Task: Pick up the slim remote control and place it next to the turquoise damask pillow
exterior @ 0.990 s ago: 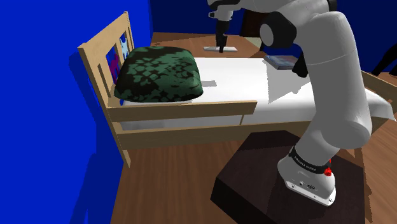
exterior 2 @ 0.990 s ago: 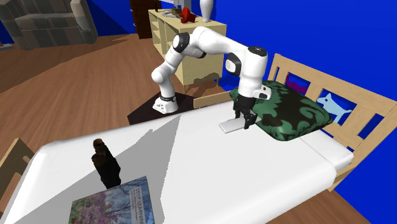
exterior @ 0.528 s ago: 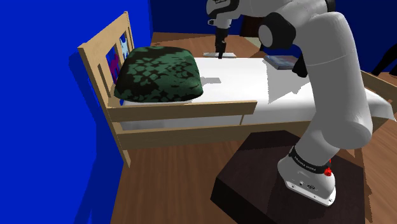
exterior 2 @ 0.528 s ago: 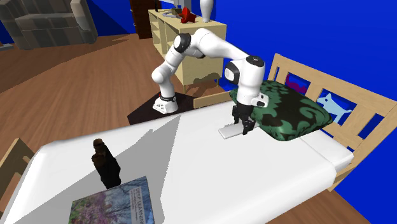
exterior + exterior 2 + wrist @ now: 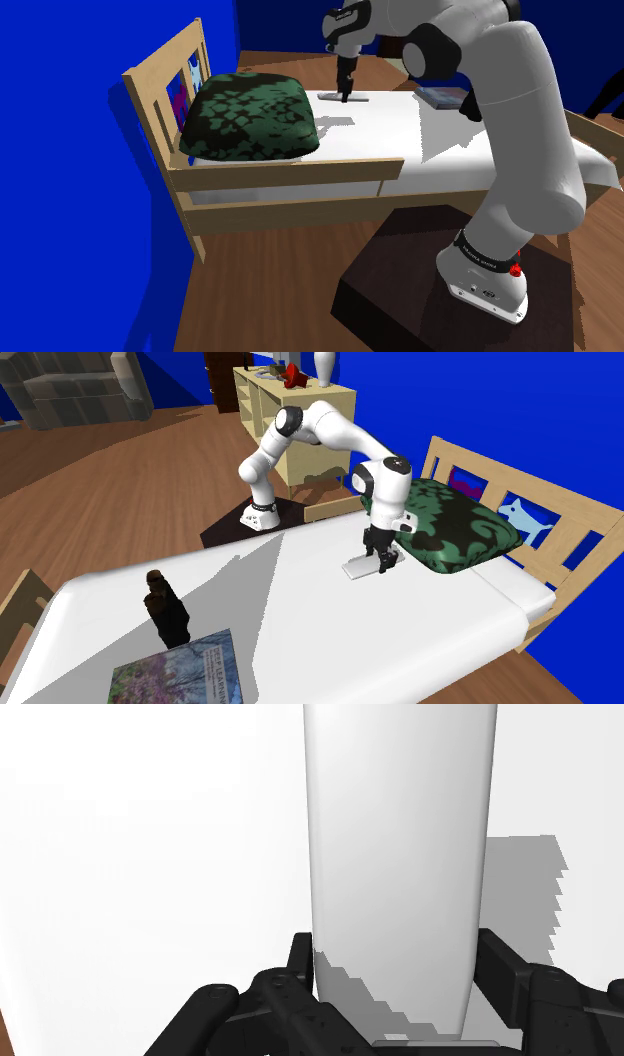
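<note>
the all-black two-finger gripper (image 5: 384, 560) pinches the slim, flat, pale grey remote control (image 5: 400, 854) across its width. in the wrist view a black finger (image 5: 300, 966) presses against each long edge. the remote hangs level and very low over the white mattress (image 5: 400, 130) of the pale wooden bed frame (image 5: 290, 172), with its shadow falling close beside it. whether it touches the sheet i cannot tell. it is just beside the plump dark green pillow with a black damask pattern (image 5: 250, 115): to the pillow's right and a little farther back in the shoulder view, and at its left edge in the second exterior view. the pick-up looks done, and the step in hand is the placing. the next move, i judge, calls for a short straight lowering until the remote lies flat, then spreading the fingers and lifting straight up, so the thin slab isn't dragged or tipped against the pillow.
</note>
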`<action>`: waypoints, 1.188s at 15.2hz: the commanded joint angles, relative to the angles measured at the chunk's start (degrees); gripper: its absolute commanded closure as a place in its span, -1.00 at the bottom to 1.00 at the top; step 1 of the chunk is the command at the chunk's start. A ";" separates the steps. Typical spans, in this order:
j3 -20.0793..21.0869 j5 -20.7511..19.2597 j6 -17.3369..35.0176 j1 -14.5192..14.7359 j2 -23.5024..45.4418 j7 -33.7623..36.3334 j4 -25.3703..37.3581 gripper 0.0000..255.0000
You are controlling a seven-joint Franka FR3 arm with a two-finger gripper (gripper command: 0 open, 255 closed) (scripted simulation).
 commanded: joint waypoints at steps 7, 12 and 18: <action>1.09 1.51 4.68 -0.04 2.06 -0.97 -3.01 1.00; 1.25 1.73 5.26 -0.07 2.36 -1.10 -3.34 1.00; 1.25 1.72 5.25 -0.08 2.36 -1.10 -3.33 -1.00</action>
